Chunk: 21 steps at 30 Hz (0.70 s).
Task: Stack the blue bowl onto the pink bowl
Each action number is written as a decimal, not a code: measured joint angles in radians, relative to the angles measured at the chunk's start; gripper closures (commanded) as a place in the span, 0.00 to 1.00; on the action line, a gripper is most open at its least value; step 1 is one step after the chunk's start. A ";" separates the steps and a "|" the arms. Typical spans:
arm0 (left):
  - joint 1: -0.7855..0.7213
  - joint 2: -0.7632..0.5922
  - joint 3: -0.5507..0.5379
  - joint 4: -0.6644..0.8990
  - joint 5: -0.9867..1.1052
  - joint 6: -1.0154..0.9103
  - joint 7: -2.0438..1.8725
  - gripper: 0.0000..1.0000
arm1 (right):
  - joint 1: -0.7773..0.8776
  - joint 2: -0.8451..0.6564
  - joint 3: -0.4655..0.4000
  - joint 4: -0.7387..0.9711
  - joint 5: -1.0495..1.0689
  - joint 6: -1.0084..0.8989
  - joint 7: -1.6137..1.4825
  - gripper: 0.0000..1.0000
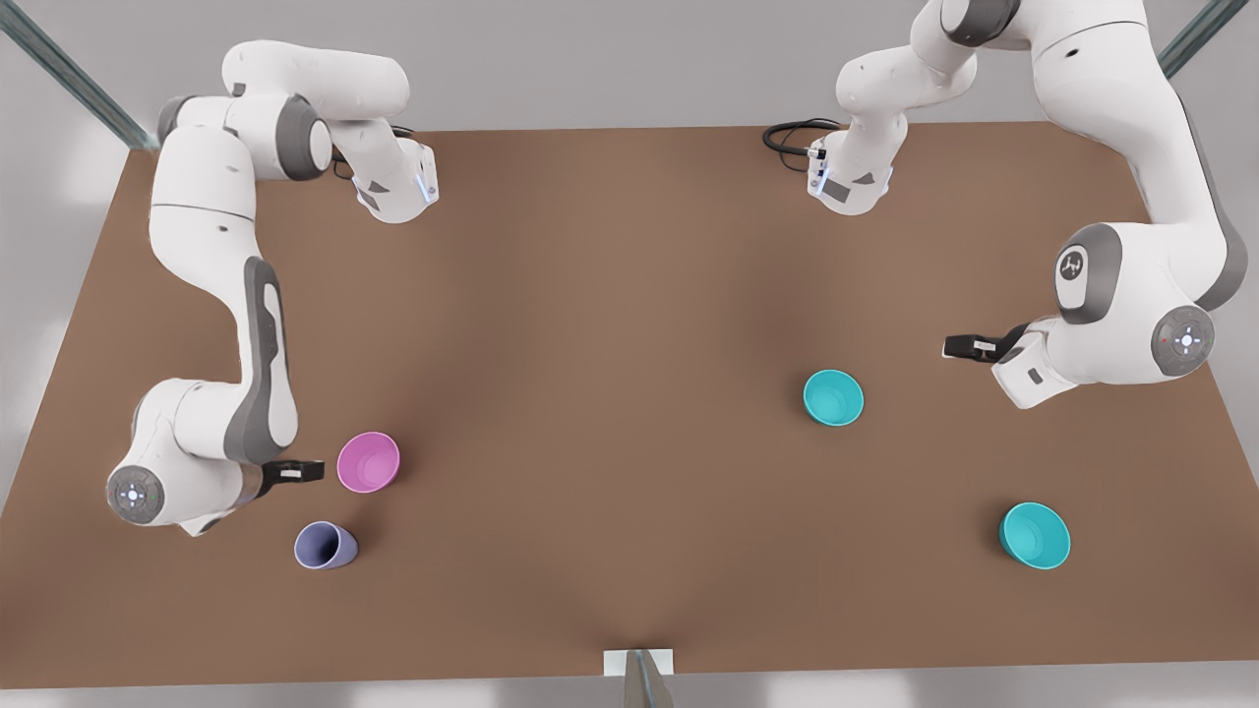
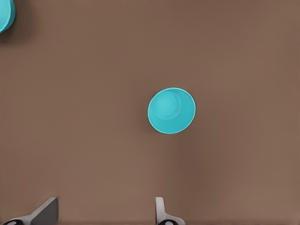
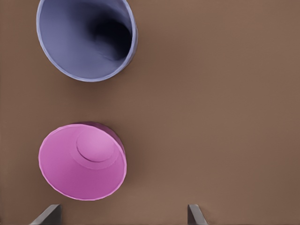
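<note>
Front view: the blue bowl (image 1: 833, 397) sits upright on the brown table (image 1: 590, 324), toward the front view's right, and the left gripper (image 1: 952, 346) hangs near it, off to that side and nothing held. The pink bowl (image 1: 369, 461) stands far across the table on the front view's left, just beside the right gripper (image 1: 315, 470), with a lavender cup (image 1: 326, 545) close by. A second, slightly wider teal bowl (image 1: 1035, 535) lies well apart, nearer the table's edge.

Left wrist view: the blue bowl (image 2: 171, 110) is round, smooth and plastic-looking, lying ahead of the spread fingers (image 2: 161, 213), so the left arm is the nearer one and I judge it must move forward over the bowl.

Right wrist view: the pink bowl (image 3: 83, 161), lighter inside, lies ahead of the parted, empty fingers (image 3: 196, 215); the lavender cup (image 3: 86, 37) lies beyond it
</note>
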 measured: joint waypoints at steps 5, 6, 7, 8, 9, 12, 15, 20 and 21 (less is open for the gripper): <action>0.006 0.006 0.000 0.000 0.000 0.001 0.006 0.00 | 0.003 -0.038 0.000 -0.108 0.048 0.064 0.008 0.00; 0.006 0.006 0.000 0.000 0.000 0.001 0.007 0.00 | 0.003 -0.058 0.000 -0.140 0.052 0.077 0.009 0.00; 0.006 0.007 0.000 0.000 0.000 0.001 0.008 0.00 | 0.004 -0.073 0.000 -0.172 0.055 0.093 0.010 0.00; 0.006 0.007 0.000 0.000 0.000 0.001 0.009 0.00 | 0.006 -0.087 0.001 -0.202 0.057 0.109 0.011 0.00; 0.006 0.008 0.000 0.000 0.000 0.001 0.010 0.00 | 0.009 -0.098 0.001 -0.232 0.060 0.125 0.013 0.00; 0.005 0.015 0.000 0.000 0.000 0.001 0.012 0.00 | 0.019 -0.109 0.002 -0.292 0.078 0.168 0.016 0.00; 0.005 0.017 0.000 0.000 0.000 0.001 0.014 0.00 | 0.024 -0.107 0.002 -0.340 0.093 0.221 0.019 0.00; 0.005 0.023 0.000 0.000 0.001 0.001 0.016 0.00 | 0.023 -0.100 0.002 -0.402 0.106 0.294 0.023 0.00; 0.005 0.023 0.000 0.000 0.002 0.001 0.017 0.00 | 0.023 -0.100 0.002 -0.414 0.111 0.307 0.024 0.00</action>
